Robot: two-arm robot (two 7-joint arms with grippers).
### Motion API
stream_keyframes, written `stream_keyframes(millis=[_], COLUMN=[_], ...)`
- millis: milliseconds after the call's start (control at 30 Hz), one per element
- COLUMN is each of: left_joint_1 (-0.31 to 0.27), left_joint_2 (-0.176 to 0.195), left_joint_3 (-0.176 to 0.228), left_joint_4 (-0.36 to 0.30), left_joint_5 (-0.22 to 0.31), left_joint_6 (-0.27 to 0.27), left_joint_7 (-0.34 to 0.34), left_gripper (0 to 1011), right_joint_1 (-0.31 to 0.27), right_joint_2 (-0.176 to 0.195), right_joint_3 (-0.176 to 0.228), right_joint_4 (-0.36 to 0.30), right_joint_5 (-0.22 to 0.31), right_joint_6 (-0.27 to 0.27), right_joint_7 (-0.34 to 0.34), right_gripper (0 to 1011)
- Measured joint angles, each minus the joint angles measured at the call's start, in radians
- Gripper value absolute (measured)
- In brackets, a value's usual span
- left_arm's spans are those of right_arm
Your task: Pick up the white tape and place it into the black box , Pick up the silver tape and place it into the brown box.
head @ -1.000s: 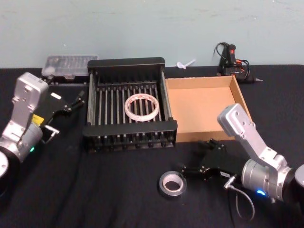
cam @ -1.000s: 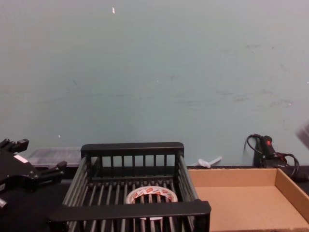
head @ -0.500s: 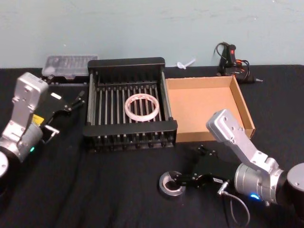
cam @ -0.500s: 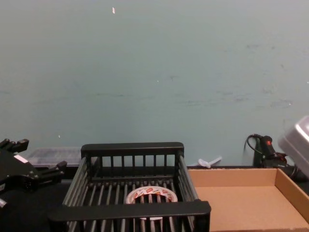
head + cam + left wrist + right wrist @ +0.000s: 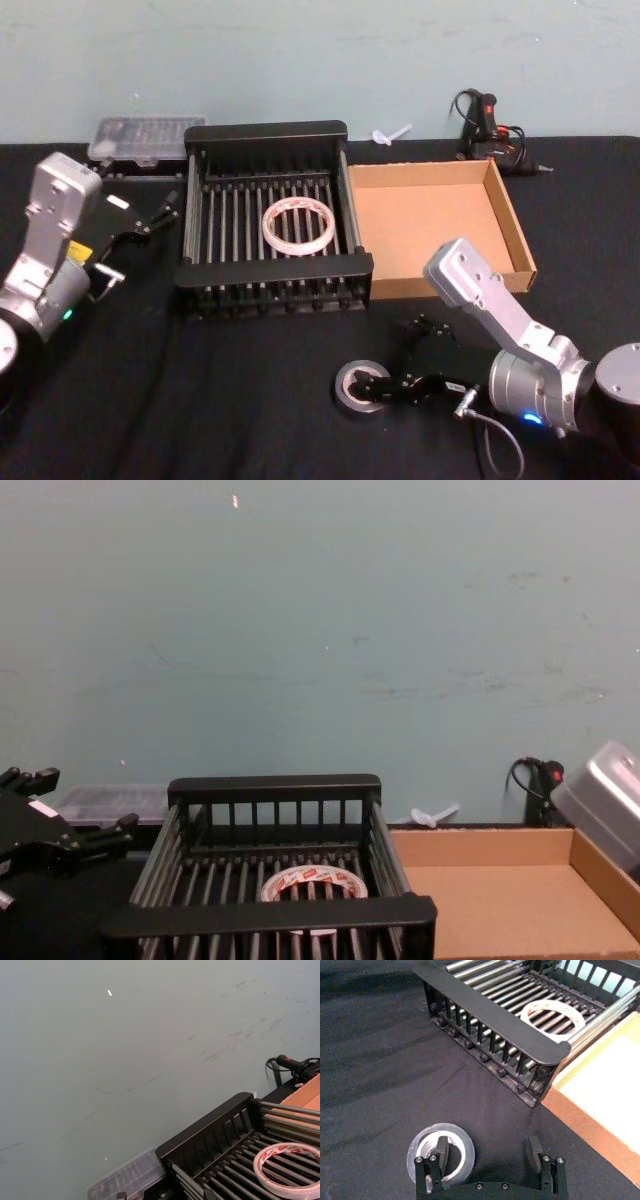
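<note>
**White tape placed; silver tape not yet lifted**

I find the first half complete: the white tape lies flat on the slatted floor of the black box. The brown box holds nothing. The silver tape lies on the black cloth in front of both boxes, nearer me.

My right gripper is down at that roll. The right wrist view supplies what the head view cannot: its jaws stand spread, one finger inside the roll's centre hole, the other outside, well clear of the rim. I judge the closing, lift and carry to the cardboard tray remain.

My left gripper sits parked beside the crate, spread, holding nothing.
</note>
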Motion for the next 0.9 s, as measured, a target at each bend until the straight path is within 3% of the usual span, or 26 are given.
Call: stream_keyframes(millis=[900], left_joint_1=[0.0], left_joint_2=[0.0], left_joint_3=[0.0], left_joint_4=[0.0], left_joint_5=[0.0], left_joint_6=[0.0], left_joint_7=[0.0], left_gripper=[1001], right_joint_1=[0.02], right_joint_2=[-0.01], right_joint_3=[-0.018], right_joint_4=[0.018], right_joint_5=[-0.013], right_joint_6=[0.022], right_joint_7=[0.006], right_gripper=[1003])
